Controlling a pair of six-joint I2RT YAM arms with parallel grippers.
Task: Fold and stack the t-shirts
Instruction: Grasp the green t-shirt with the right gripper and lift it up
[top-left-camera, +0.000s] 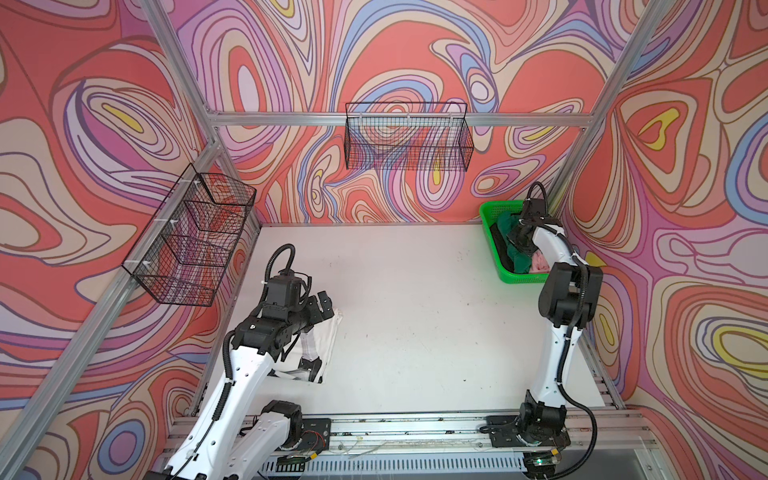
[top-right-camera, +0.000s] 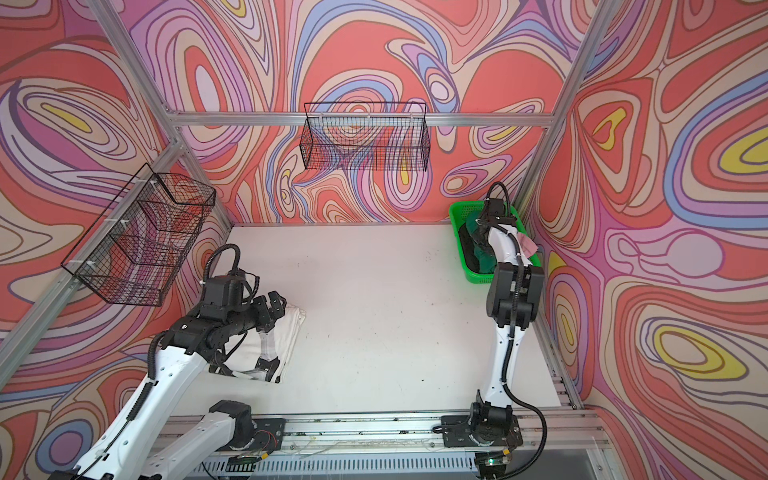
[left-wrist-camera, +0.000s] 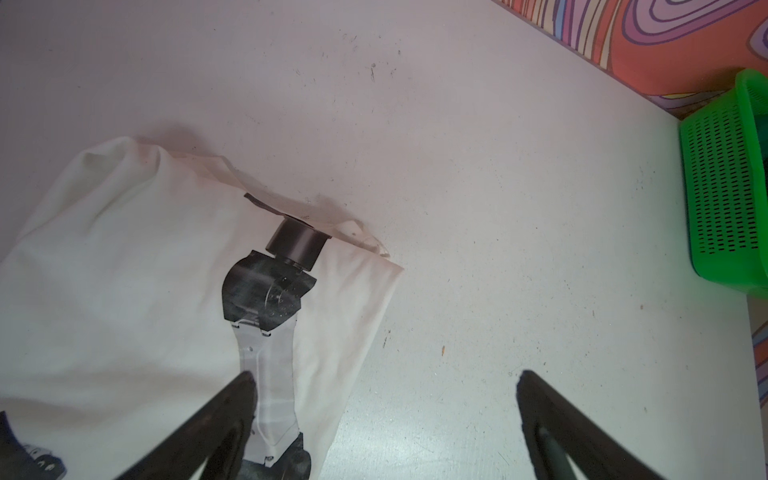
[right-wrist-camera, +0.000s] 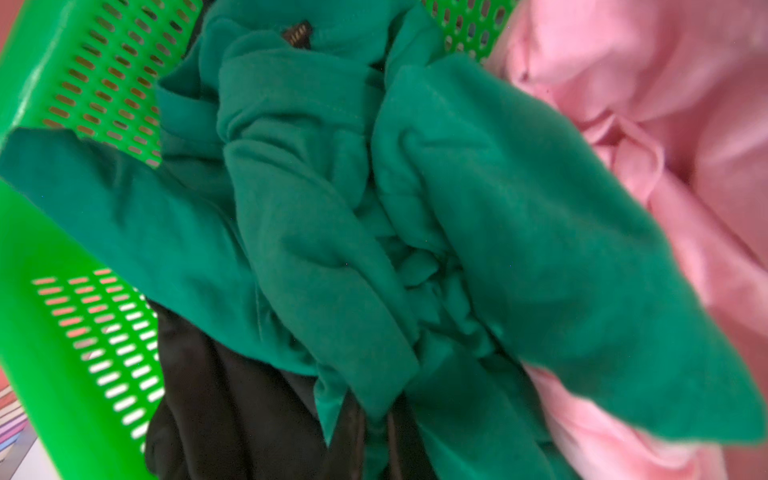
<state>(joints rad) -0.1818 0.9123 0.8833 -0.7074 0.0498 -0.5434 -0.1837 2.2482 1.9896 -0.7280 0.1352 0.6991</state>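
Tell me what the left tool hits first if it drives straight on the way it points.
Probably the white t-shirt: the open left tool points down at the table, one finger over the shirt's edge, the other over bare tabletop. Depth is unclear, so cloth or table could come first.

neck label (right-wrist-camera: 296, 31) on dark green shirt (right-wrist-camera: 316, 216): lettering unreadable

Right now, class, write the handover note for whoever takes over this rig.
Left hand: open, over the edge of the white cloth t-shirt with black print, folded on the white table.
Right hand: shut, down in the bright green perforated plastic basket; grip unclear.
In it, crumpled: dark green cloth t-shirt, black cloth t-shirt, pale pink cloth t-shirt.
Done: white folded. Left: three to fold, stack.
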